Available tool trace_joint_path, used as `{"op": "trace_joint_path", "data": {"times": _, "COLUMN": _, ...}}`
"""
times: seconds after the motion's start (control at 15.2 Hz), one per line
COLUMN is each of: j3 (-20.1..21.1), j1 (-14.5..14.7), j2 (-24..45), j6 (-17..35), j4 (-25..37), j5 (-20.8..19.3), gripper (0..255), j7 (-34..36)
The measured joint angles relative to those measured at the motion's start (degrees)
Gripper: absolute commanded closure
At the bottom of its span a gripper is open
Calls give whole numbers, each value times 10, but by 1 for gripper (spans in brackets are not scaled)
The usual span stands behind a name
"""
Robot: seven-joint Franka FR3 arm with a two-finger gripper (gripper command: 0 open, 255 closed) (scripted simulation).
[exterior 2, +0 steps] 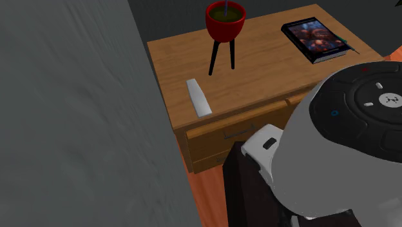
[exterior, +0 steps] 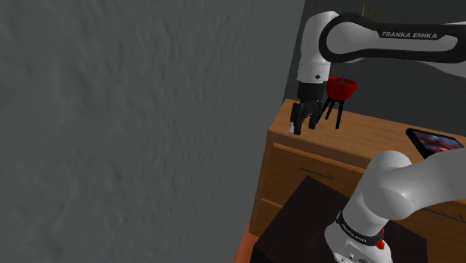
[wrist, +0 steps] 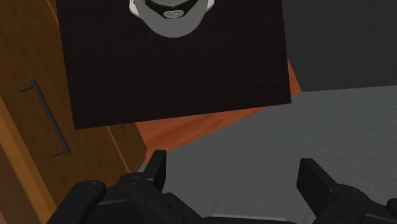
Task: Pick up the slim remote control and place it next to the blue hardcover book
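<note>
1. We see the all-black two-finger gripper [exterior: 301,123] hanging finger-down high up in front of the light brown wooden cabinet [exterior: 373,134], well away from the red round pot on a black tripod stand [exterior: 341,91].
2. In the wrist view, the gripper [wrist: 235,177] has its fingers [wrist: 156,168] spread wide apart with nothing between them.
3. Past the fingers we see the dark box stand [wrist: 172,70], the arm's white base [wrist: 170,9], the wooden cabinet front with a thin dark handle [wrist: 46,118], and a strip of orange floor [wrist: 210,124].
4. The slim pale grey bar-shaped remote control [exterior 2: 198,97] lies flat on the wooden cabinet [exterior 2: 270,77], near its front edge and towards the second exterior view's left.
5. The red pot on the tripod [exterior 2: 225,22] stands just behind the remote control, and they do not touch.
6. The dark-covered hardcover book with a reddish picture on its front [exterior 2: 315,39] lies flat at the cabinet top's far right corner in that view, well apart from the remote control.
7. In the shoulder view, the book [exterior: 435,141] sits at the right edge.
8. A grey wall [exterior: 134,127] stands beside the cabinet.
</note>
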Motion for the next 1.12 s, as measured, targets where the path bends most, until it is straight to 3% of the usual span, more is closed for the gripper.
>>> {"op": "trace_joint_path", "data": {"times": 0.46, "j3": -19, "j1": -36, "j2": 68, "j6": 75, "j4": 3, "j5": -20, "gripper": 0, "j7": 23}}
{"op": "trace_joint_path", "data": {"times": 1.12, "j3": -67, "j1": -99, "j2": 230, "j6": 212, "j4": 51, "j5": -49, "gripper": 0, "j7": 70}}
